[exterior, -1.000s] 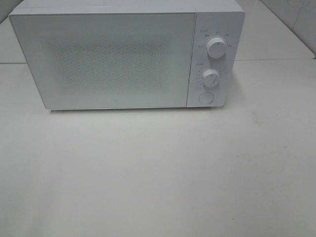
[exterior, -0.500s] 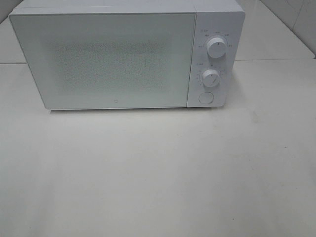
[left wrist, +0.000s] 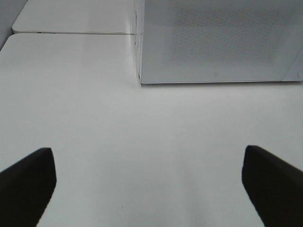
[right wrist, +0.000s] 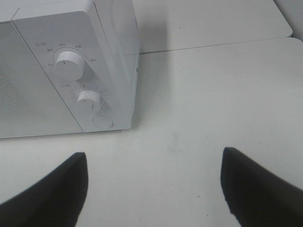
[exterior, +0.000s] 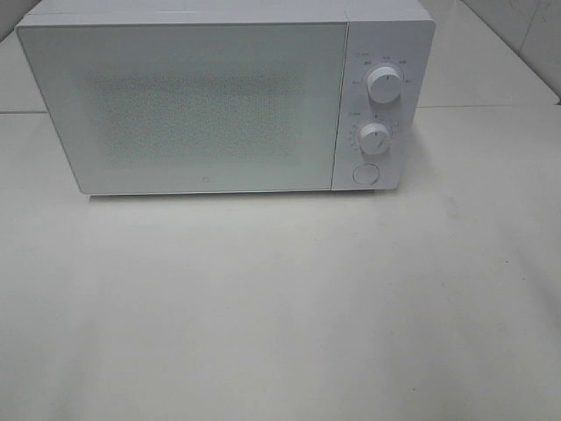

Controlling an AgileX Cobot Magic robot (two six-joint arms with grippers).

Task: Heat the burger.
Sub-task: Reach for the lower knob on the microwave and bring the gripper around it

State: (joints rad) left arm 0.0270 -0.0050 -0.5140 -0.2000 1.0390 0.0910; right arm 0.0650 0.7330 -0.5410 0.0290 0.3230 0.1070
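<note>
A white microwave [exterior: 219, 96] stands at the back of the white table with its door shut. Its panel on the right carries an upper knob [exterior: 384, 83], a lower knob [exterior: 373, 139] and a round button [exterior: 365, 174]. No burger shows in any view. Neither arm shows in the exterior high view. My left gripper [left wrist: 149, 184] is open and empty over the bare table in front of the microwave's left corner [left wrist: 142, 80]. My right gripper [right wrist: 154, 187] is open and empty in front of the microwave's knob panel [right wrist: 83, 97].
The white table [exterior: 280, 307] stretches in front of the microwave. A seam between table sections runs behind it [right wrist: 213, 45]. A tiled wall [exterior: 526, 35] stands at the far right.
</note>
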